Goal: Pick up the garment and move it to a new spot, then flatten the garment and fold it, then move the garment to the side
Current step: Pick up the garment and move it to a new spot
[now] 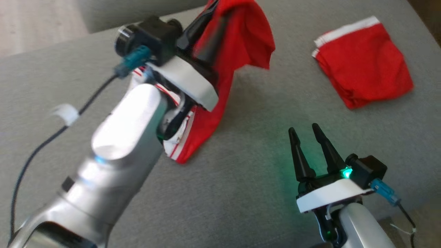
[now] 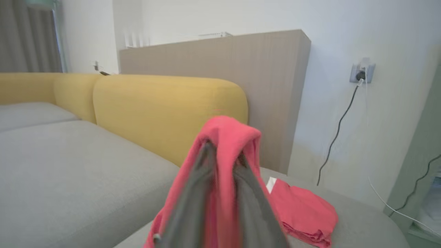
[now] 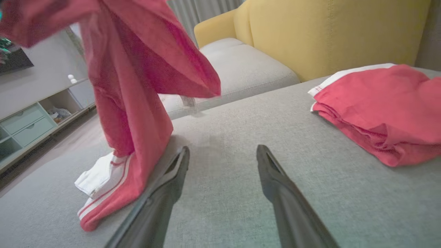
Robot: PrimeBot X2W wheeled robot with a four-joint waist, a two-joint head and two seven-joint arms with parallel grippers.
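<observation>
Red cloth, the garment [image 1: 241, 51], hangs from the left gripper [image 1: 208, 20], which is partly open and opening at its upper part. In left wrist view the fabric is draped over both fingers [image 2: 200, 186]. It is held high so the length can fall straight, prob. to carry it to a new spot w/o dragging a heap. Its lower end, w/ a white striped band [image 3: 103, 186], touches the grey sofa seat [image 1: 248, 193], so it is not fully lifted yet.

The right gripper [image 1: 304, 128] hovers low near the seat, jaws wide apart, holding nothing. I judge it is kept ready to catch a free edge for flattening.

A second red piece [image 1: 365, 65], folded, lies well apart on the robot's right, near the yellow backrest [image 3: 344, 31]; it looks finished and put aside.

Writing/brands: none readable on cloth, grippers or sofa, only plain white bands w/ thin red lines.
</observation>
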